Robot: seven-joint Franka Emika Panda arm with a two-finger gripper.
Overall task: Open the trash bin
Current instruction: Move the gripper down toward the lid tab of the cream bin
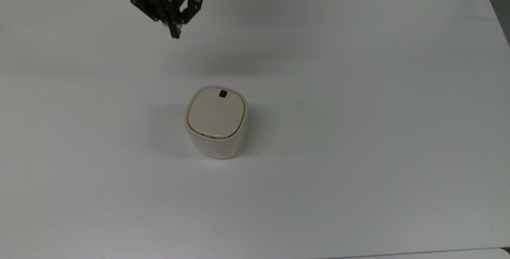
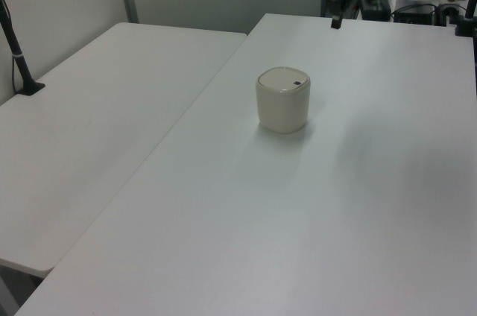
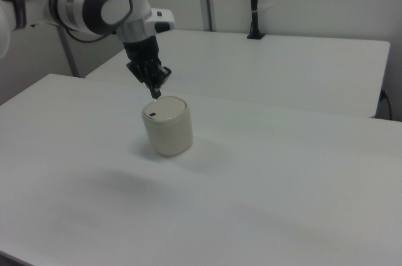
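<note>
The jaws [image 1: 174, 35] are squeezed together into one thin black tip, and they hold nothing. They hang in the air above the white surface [image 1: 358, 91], pointing down.

The trash bin [image 1: 215, 123] stands upright on the surface, well apart from the jaws. In the top view it sits below the jaws and a bit to the top view's right. Nothing touches it. In the right view the tip of the jaws [image 3: 154, 95] shows just over the far edge of the trash bin [image 3: 168, 127], but the top view shows a wide stretch of bare surface between them.

The bin is cream white with round corners. Its flat beige lid [image 1: 216, 112] lies shut on top. A small black square mark [image 1: 223, 94] sits on the lid near the edge closest to the jaws.

In the left view the jaws [image 2: 336, 24] are up past the bin [image 2: 283, 100], near the far end of the surface. A soft gray shadow [image 1: 235, 57] lies on the surface between the jaws and the bin.

A second white table [image 2: 97, 107] stands next to the surface, on the left view's left.
</note>
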